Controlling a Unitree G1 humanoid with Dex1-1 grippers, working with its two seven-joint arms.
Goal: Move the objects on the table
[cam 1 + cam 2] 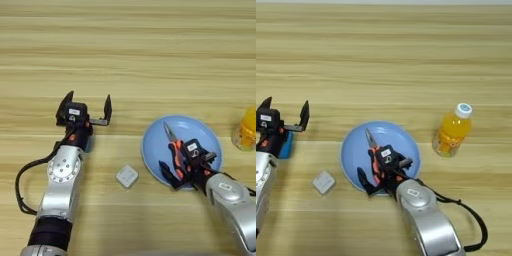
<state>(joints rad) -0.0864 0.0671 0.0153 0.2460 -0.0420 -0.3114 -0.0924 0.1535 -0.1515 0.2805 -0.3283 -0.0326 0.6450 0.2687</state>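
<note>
A round light-blue plate (196,129) lies right of centre, and the orange-and-black pliers (171,143) rest on it with the nose pointing away from me. My right gripper (189,166) is down at the plate's near edge. It is open, one finger on each side of the pliers' handles. At the left, my left gripper (85,106) is open with nothing between its fingers. The small blue bar (287,144) peeks out from under its wrist. A white square block (127,176) lies between the two arms. The orange-juice bottle (453,131) stands upright to the right of the plate.
The wooden table (130,45) stretches bare across its far half. A black cable (19,187) loops off my left forearm near the front left.
</note>
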